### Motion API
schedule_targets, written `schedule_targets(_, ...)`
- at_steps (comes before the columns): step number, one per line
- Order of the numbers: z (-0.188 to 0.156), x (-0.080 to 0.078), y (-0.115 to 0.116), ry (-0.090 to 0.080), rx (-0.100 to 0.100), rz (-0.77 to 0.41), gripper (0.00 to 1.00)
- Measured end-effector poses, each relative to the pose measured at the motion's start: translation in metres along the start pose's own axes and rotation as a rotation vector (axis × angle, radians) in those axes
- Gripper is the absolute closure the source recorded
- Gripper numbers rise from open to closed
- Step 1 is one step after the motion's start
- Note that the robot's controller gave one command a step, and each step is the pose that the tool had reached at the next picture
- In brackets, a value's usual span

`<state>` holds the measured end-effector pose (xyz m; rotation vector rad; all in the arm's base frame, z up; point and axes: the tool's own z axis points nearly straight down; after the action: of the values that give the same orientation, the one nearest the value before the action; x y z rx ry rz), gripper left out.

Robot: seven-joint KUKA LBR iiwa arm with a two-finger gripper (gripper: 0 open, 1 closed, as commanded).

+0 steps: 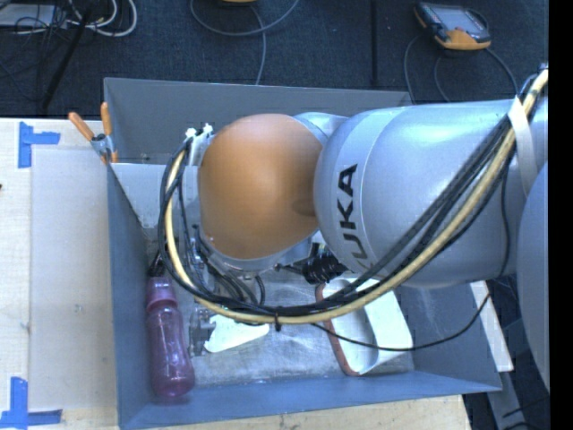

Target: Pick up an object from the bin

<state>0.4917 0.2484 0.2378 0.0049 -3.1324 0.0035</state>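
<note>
arm (421,195) and its orange wrist cover (255,186) hung low over the grey metal bin (125,267), reaching in from the right and hiding much of the bin's floor. below the cover, among looped black and yellow cables (179,267), the metal end of the gripper (204,330) showed close to the floor in the bin's lower left part. whether it stood apart or together could not be told, because the cover and cables hid most of it, and whether it gripped anything could not be told either.

two things lay nearest to it. a translucent purple bottle (168,348) lay on its side along the left wall, its narrow end pointing up the view and its base toward the near wall. it was just left of the gripper, but contact between them could not be judged. a flat white piece (237,335) lay on the floor just right of the gripper, partly under the cables. farther right, toward the lower right corner, a white thing with a brown rim (372,337) lay partly beneath the arm, well apart from the bottle.
</note>
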Motion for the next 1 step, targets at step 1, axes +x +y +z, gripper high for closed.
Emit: schedule_targets(1,-0.0043,-0.0022,-0.0018,-0.007,-0.002,0.006,0.0)
